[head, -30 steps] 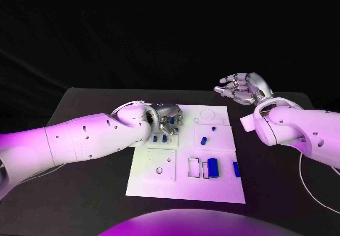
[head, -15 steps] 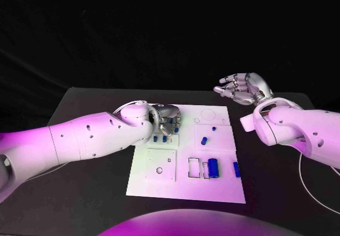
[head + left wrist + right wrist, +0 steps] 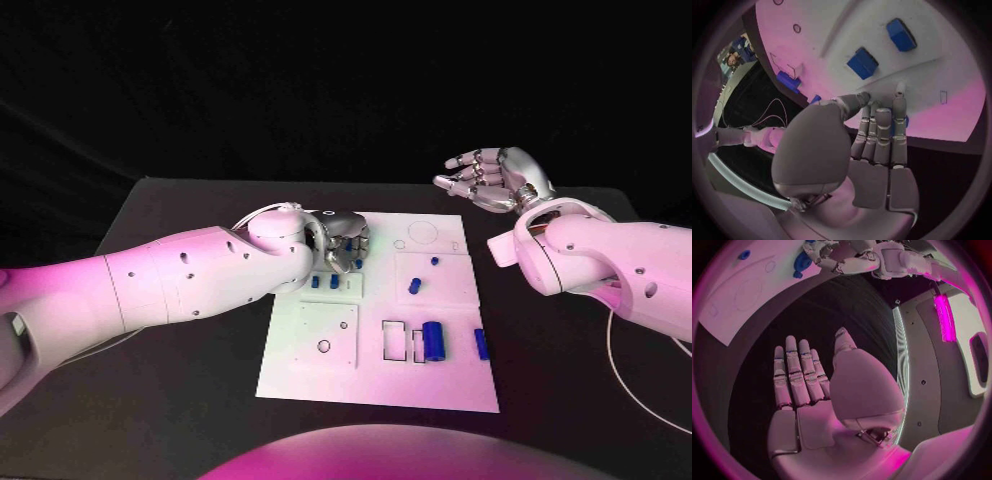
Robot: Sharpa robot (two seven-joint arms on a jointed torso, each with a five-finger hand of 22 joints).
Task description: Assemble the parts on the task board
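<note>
left robot hand (image 3: 340, 245): over the white board's (image 3: 378, 385) far left part, fingers together and partly curled, holding nothing | right robot hand (image 3: 495, 180): raised beyond the board's far right corner, fingers spread, empty | blue parts (image 3: 433, 342): on the board, on the table (image 3: 173, 400)

Magenta light washes both arms; the room behind is black. The task board (image 3: 378, 365) glares pale. Wrist views bend at their rims.

Left hand (image 3: 340, 243) low over the task board (image 3: 378, 385) near its far left corner, fingers together, nothing held. Right hand (image 3: 495, 180) raised beyond the far right corner, fingers spread, empty.
</note>
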